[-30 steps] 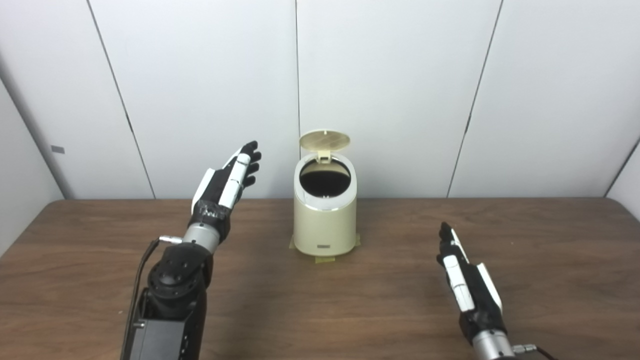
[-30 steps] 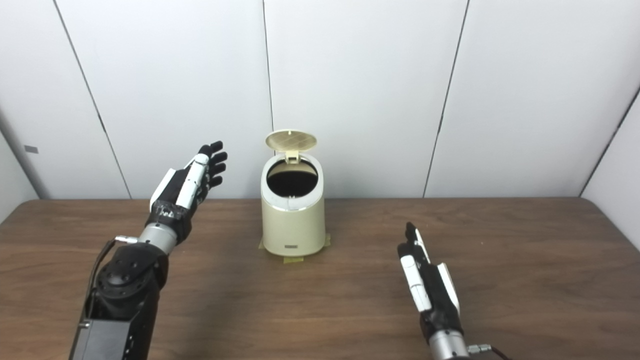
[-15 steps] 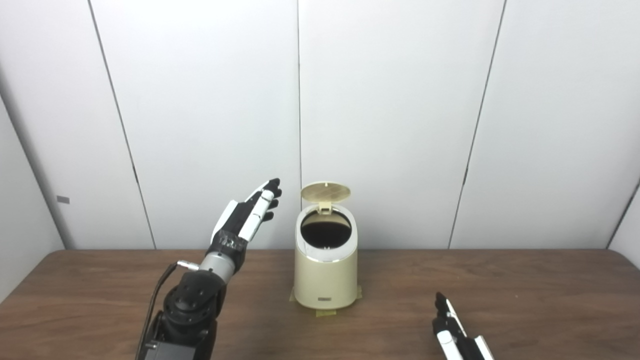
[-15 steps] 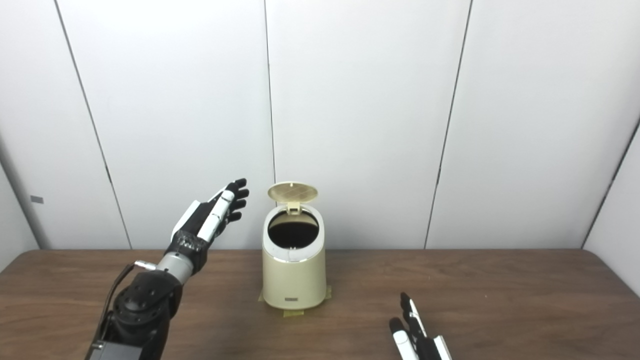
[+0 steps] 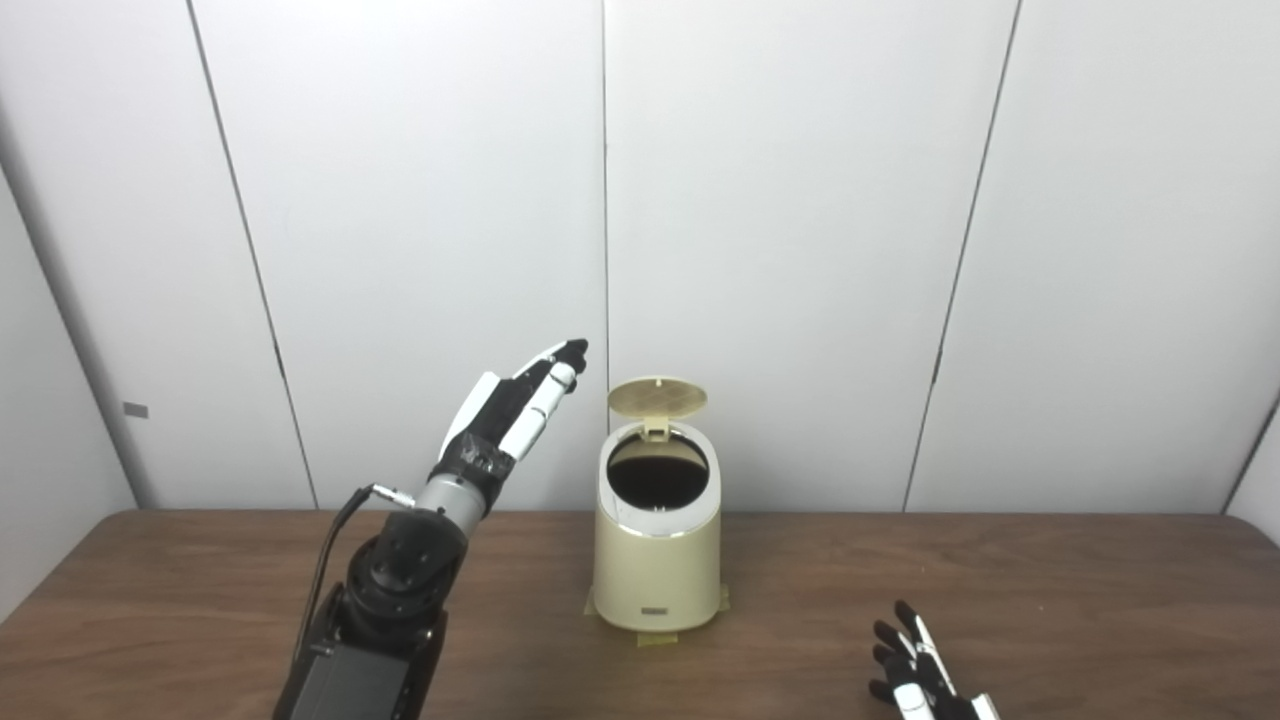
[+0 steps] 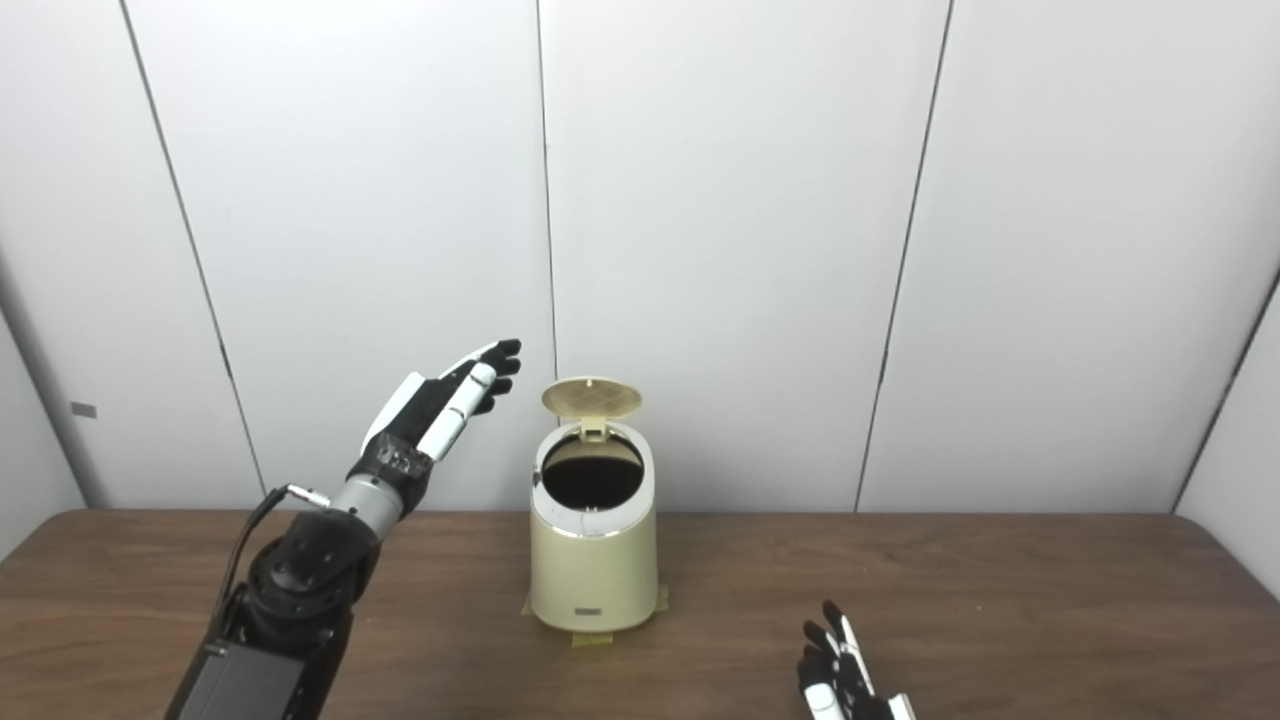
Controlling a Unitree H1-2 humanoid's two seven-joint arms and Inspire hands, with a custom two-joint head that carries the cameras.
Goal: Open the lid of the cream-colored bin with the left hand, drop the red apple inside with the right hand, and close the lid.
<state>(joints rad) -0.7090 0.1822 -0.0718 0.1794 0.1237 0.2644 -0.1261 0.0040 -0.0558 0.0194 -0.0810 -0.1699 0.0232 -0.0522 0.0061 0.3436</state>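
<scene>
**Bin open, both hands empty**

White wall panels (image 5: pixel 800 200) back a brown wooden desk (image 5: pixel 1050 580). At centre frame we find the cream-colored bin (image 5: pixel 657 560) standing on the desk, its lid (image 5: pixel 657 396) raised upright at the rear and the interior dark. We see no apple. The left hand (image 5: pixel 510 410) is raised left of the lid, apart from it, fingers extended, holding nothing. The right hand (image 6: pixel 840 680) sits at the lower right edge, fingers spread, empty.

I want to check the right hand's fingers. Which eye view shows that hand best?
Neither shows it well. The right eye view is a little better: the right hand sits further from the corner, its black-tipped fingers spread above the brown wooden table. The left eye view shows the same fingers, cut off at the bottom edge.
</scene>
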